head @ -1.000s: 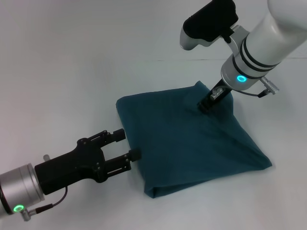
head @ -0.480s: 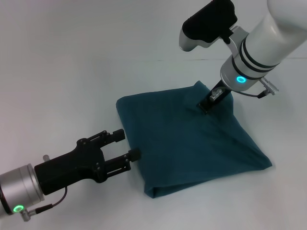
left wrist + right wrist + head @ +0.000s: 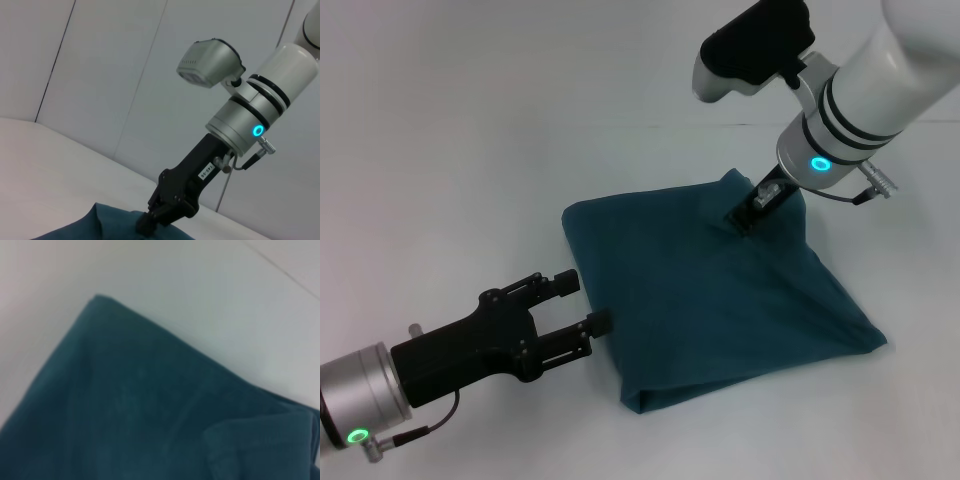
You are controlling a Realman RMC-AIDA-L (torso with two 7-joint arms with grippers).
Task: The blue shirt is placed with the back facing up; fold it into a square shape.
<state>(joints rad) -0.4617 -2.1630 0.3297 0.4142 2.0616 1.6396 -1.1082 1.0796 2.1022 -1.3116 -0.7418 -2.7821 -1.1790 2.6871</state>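
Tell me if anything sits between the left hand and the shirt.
Nothing visible does. The left hand is open right at the near-left edge of the blue shirt, with only bare table around it. The right hand grips the shirt's far corner.

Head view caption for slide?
Right gripper grips the folded blue shirt; open left gripper at its near-left edge.

My right pincer [image 3: 742, 217] edges slightly up and leftward on the blue shirt's [image 3: 720, 300] far corner.
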